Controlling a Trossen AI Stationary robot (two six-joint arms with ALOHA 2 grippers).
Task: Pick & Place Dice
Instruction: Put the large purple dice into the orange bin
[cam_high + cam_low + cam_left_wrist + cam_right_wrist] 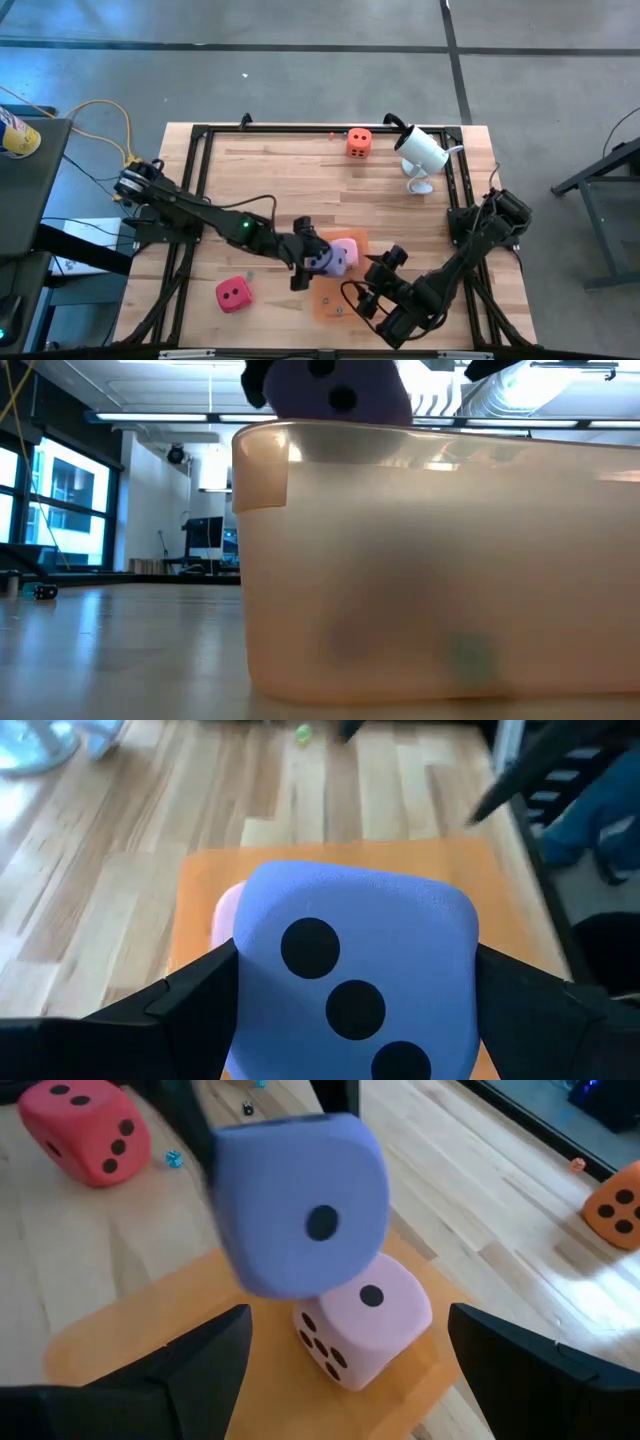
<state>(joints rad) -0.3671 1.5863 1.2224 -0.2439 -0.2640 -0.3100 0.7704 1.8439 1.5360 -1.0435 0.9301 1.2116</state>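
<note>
My left gripper [312, 260] is shut on the purple die [322, 263] over the translucent orange container [338, 300]. The pink die [362, 1330] rests on the container's floor, right beneath the purple one. In the low view the purple die [330, 385] shows above the container's rim [420, 432]. The red die [233, 294] sits on the table to the container's left. The orange die [359, 142] sits near the far edge. My right gripper [380, 278] is open, just right of the container, touching nothing. My left gripper pinches the purple die between its two fingers [195, 995], one on each opposite side face [250, 970]. The fingers come from the table's left, slanting down. The die is lifted above the container's rim; whether it touches the pink die below I cannot tell.
A white mug [420, 152] stands on the table's far right, beside the orange die. A black frame [205, 160] runs around the tabletop. Bare wood lies between the container and the far edge.
</note>
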